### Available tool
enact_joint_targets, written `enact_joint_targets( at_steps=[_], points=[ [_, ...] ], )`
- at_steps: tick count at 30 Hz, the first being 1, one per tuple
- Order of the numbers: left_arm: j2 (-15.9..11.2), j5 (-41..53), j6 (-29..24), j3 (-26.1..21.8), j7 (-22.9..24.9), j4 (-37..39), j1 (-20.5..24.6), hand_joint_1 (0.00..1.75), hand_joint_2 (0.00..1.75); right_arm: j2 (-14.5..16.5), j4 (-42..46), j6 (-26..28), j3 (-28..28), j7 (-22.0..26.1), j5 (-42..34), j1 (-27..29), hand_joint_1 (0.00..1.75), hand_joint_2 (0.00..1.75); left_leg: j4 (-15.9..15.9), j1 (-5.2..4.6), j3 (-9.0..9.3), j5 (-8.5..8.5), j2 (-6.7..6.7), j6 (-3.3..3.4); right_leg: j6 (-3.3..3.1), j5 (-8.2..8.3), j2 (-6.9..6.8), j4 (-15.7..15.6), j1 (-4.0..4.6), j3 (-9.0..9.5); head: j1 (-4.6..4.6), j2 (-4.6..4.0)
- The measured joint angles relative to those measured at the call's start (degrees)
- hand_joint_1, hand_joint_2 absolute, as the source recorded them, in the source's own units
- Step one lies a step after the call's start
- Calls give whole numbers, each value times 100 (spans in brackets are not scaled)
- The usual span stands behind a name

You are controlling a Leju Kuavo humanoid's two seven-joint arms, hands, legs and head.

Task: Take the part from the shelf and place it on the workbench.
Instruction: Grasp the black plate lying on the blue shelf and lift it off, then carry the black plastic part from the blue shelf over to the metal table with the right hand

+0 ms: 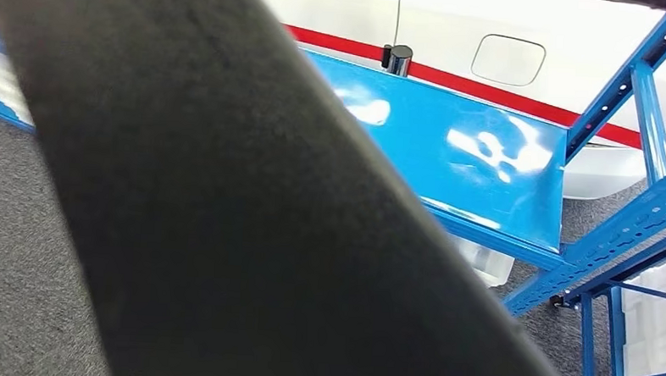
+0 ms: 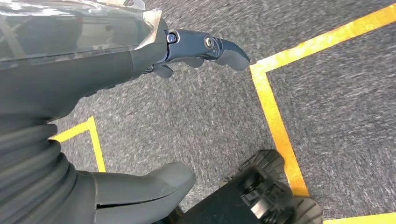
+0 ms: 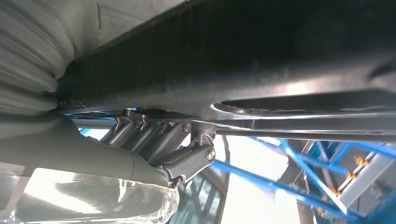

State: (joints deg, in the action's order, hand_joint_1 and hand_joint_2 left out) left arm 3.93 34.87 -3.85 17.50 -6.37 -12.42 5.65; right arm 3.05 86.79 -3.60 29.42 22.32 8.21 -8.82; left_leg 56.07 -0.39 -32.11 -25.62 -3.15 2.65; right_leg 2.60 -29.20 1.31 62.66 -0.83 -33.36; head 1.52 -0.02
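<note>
A broad black part (image 1: 226, 217) with a matte, felt-like surface runs as a wide band from the upper left to the lower right of the head view, hiding much of the scene. In the right wrist view the right hand (image 3: 159, 144) presses its dark fingers (image 3: 140, 133) up against the part's underside (image 3: 243, 60), gripping it; there the part looks dark and slightly glossy, with a long slot-shaped opening. Behind it stands a glossy blue metal shelf (image 1: 475, 160) on perforated blue uprights, in front of a white vehicle with a red stripe (image 1: 520, 99). The left hand (image 2: 187, 53) hangs loose and holds nothing, over speckled grey carpet (image 2: 196, 121) marked with yellow tape lines (image 2: 275, 121). No writing is readable.
</note>
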Motion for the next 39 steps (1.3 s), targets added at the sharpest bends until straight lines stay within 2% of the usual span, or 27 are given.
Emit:
enact_joint_targets(
  at_steps=[1, 2, 3, 5, 6, 8, 10, 11, 12, 13, 14, 16, 17, 18, 20, 22, 24, 26, 27, 28, 29, 30, 31, 33, 35, 37, 39],
  points=[
    [-1, 1, 1, -2, -4, 3, 0, 0, 175, -1, -4, -15, 6, 4, -1, 0, 175, 175, 26, -5, -29, 9, -55, -24, -8, 81, 74, -347, -5, 196, -2, 0],
    [-3, 1, 1, -3, -8, 5, 0, 0, 175, -1, -9, -22, 12, 7, -2, 3, 175, 175, 45, -8, -64, 23, -98, -54, -34, 114, 130, -532, -3, 293, -5, 0],
    [-5, 1, 1, -4, -11, 11, -4, 0, 175, -1, -15, -30, 17, 10, -3, 4, 175, 175, 54, -9, -98, 42, -133, -91, -72, 110, 146, -569, 6, 304, -6, 0],
    [-14, 1, 5, -7, -14, 29, -21, 0, 175, 10, -20, -43, 26, 18, -3, 3, 175, 175, 66, 3, -149, 65, -184, -158, -140, 156, 53, -576, -4, 285, -8, 0],
    [-18, 1, 8, -8, -15, 37, -29, 0, 175, 21, -20, -48, 29, 21, -3, -1, 175, 175, 130, 3, -193, 16, -140, -190, -176, 173, 4, -586, -21, 284, -24, 0],
    [-25, 1, 11, -13, -19, 44, -29, 0, 175, 41, -20, -62, 33, 27, -9, -3, 175, 175, 576, 20, -412, -262, 62, -256, -244, 197, -113, -606, -49, 279, -80, 0],
    [-25, 1, 10, -27, -32, 45, -26, 0, 175, 46, -23, -86, 33, 37, -26, 0, 175, 175, 1352, 53, -778, -622, 236, -321, -274, 202, -242, -605, -29, 257, -121, 0],
    [-26, 1, 9, -35, -40, 47, -33, 0, 175, 45, -27, -98, 33, 42, -34, 3, 175, 175, 1637, 72, -909, -708, 270, -343, -277, 204, -311, -604, -21, 247, -120, 0],
    [-27, 1, 9, -42, -50, 49, -42, 0, 175, 45, -30, -109, 33, 46, -41, 7, 175, 175, 1728, 87, -943, -693, 291, -357, -277, 204, -381, -603, -17, 242, -121, 0],
    [-28, 1, 8, -48, -63, 52, -51, 0, 175, 45, -32, -117, 33, 51, -45, 10, 175, 175, 1579, 100, -854, -575, 319, -363, -276, 204, -445, -603, -17, 244, -121, 0],
    [-30, 1, 2, -58, -81, 55, -57, 0, 175, 46, -33, -125, 33, 55, -50, 12, 175, 175, 1230, 110, -657, -393, 374, -361, -274, 203, -506, -602, -17, 250, -121, 0],
    [-34, 1, -20, -79, -129, 57, -51, 0, 175, 49, -33, -146, 32, 68, -65, 13, 175, 175, 434, 93, -226, -122, 598, -332, -258, 195, -613, -597, 16, 258, -122, 0],
    [-35, 2, -34, -86, -150, 58, -45, 0, 175, 50, -34, -158, 32, 78, -76, 17, 175, 175, 197, 71, -108, -68, 673, -303, -240, 192, -664, -593, 40, 254, -123, 0],
    [-35, 3, -49, -89, -163, 60, -44, 0, 175, 50, -36, -169, 32, 95, -87, 27, 175, 175, 94, 43, -73, -67, 699, -268, -215, 187, -715, -589, 64, 249, -125, 0],
    [-37, 8, -78, -92, -172, 69, -61, 0, 175, 53, -38, -182, 36, 136, -100, 59, 175, 175, 76, 15, -97, -45, 576, -180, -150, 174, -803, -583, 71, 242, -130, 0],
    [-43, 20, -111, -96, -174, 80, -89, 0, 175, 53, -39, -182, 39, 181, -87, 105, 175, 175, 40, 28, -93, 4, 452, -91, -111, 53, -623, -398, 49, 158, -133, 0],
    [-46, 36, -139, -104, -183, 86, -99, 0, 175, 36, -41, -177, 40, 228, -63, 176, 175, 175, 23, 44, -104, 45, 323, -30, -143, -252, -293, 239, 28, -138, -138, 0],
    [-46, 46, -153, -114, -192, 91, -105, 0, 175, 10, -45, -173, 44, 255, -45, 236, 175, 175, 27, 41, -132, 63, 171, -6, -163, -522, -163, 990, 24, -503, -143, 0],
    [-48, 52, -163, -121, -194, 96, -112, 0, 175, -4, -50, -171, 46, 261, -41, 250, 175, 175, 30, 39, -140, 66, 90, -3, -136, -538, -148, 1136, 24, -579, -143, 0],
    [-49, 63, -173, -129, -194, 102, -121, 0, 175, -16, -56, -169, 49, 266, -41, 256, 175, 175, 37, 39, -143, 70, 7, -4, -89, -462, -136, 1051, 20, -543, -143, 0],
    [-49, 79, -182, -136, -194, 108, -129, 0, 175, -30, -66, -168, 52, 269, -43, 259, 175, 175, 48, 42, -143, 72, -80, -10, -30, -307, -108, 737, 9, -396, -143, 0],
    [-48, 94, -190, -141, -194, 111, -135, 0, 175, -45, -87, -167, 58, 264, -45, 256, 175, 175, 64, 46, -149, 71, -160, -22, 21, -135, -6, 301, -13, -189, -142, 0],
    [-48, 105, -194, -144, -193, 114, -137, 0, 175, -62, -123, -167, 70, 250, -39, 251, 175, 175, 92, 38, -165, 66, -236, -45, 40, -1, 93, -79, -30, -10, -142, 0],
    [-48, 113, -201, -149, -193, 116, -138, 0, 175, -96, -239, -174, 108, 160, 16, 244, 175, 175, 128, 32, -218, 72, -357, -111, 10, 118, 217, -456, -41, 169, -143, 0],
    [-53, 113, -204, -159, -192, 123, -152, 0, 175, -105, -392, -196, 155, 27, 96, 231, 175, 175, 128, 50, -265, 95, -432, -181, -64, 143, 122, -465, -31, 170, -145, 0],
    [-61, 113, -201, -173, -181, 131, -166, 0, 175, -82, -569, -231, 193, -91, 140, 195, 175, 175, 270, 53, -349, 0, -225, -237, -152, 170, 9, -485, -51, 173, -153, 0],
    [-66, 117, -196, -183, -168, 132, -149, 0, 175, -54, -766, -263, 207, -176, 151, 160, 175, 175, 836, 59, -621, -313, 124, -289, -232, 173, -133, -496, -49, 175, -163, 0]
  ],
)
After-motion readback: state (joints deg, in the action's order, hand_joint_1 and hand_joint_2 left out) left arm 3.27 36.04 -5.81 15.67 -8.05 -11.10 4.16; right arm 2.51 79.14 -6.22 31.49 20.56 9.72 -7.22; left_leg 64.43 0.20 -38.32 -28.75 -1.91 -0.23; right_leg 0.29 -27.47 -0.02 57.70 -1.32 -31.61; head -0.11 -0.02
